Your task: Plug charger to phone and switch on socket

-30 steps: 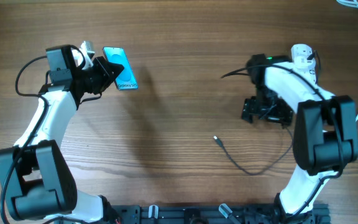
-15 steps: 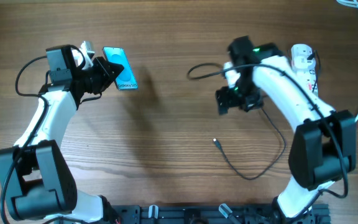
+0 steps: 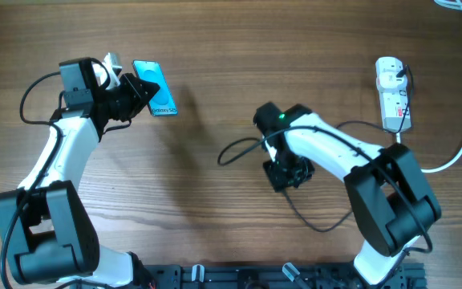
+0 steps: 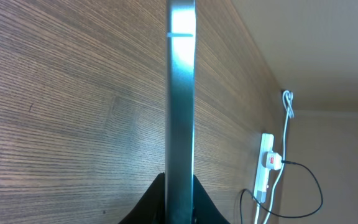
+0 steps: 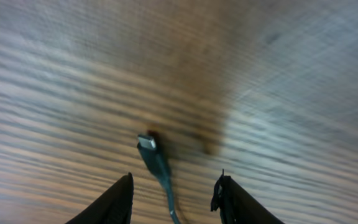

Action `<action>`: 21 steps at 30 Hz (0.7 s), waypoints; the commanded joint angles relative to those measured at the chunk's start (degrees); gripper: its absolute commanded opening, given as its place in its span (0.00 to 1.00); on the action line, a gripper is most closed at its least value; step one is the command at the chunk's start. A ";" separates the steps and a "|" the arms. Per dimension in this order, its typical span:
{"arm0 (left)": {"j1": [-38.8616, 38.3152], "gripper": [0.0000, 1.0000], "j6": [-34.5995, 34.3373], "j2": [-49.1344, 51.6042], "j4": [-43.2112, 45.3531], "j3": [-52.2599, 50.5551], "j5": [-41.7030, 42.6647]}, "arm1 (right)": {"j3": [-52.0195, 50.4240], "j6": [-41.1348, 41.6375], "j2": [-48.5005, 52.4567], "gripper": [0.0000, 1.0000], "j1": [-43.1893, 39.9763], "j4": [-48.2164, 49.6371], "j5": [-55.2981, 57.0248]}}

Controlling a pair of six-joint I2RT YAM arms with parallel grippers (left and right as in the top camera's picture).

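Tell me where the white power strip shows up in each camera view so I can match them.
Overhead: power strip at the upper right.
Left wrist: power strip at the lower right, small, right of the edge-on phone.
Right wrist: not in it.
Shared landmark: the black charger cable, leaving the strip in the first two, its connector tip in the third.

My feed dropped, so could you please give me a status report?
Left claw shut on phone. Right claw open over charger connector. Nothing blocking.
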 commanded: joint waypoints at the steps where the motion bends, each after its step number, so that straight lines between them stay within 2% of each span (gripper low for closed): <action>1: 0.11 0.13 0.24 -0.04 0.46 0.33 0.52 | -1.99 1.44 -0.72 0.46 1.53 0.59 1.22; 5: 0.11 0.14 0.24 -0.04 0.46 0.33 0.52 | -3.21 1.29 -0.72 0.46 1.53 2.40 -1.97; 13: 0.11 0.14 0.24 -0.04 0.44 0.33 0.52 | -8.85 1.36 -0.70 0.41 1.53 9.81 1.51; 17: 0.11 0.14 0.24 -0.04 0.44 0.33 0.52 | -9.18 1.36 -0.70 0.36 1.53 10.64 1.46; 21: 0.11 0.14 0.24 -0.04 0.44 0.33 0.52 | -9.18 1.31 -0.70 0.25 1.53 11.17 1.14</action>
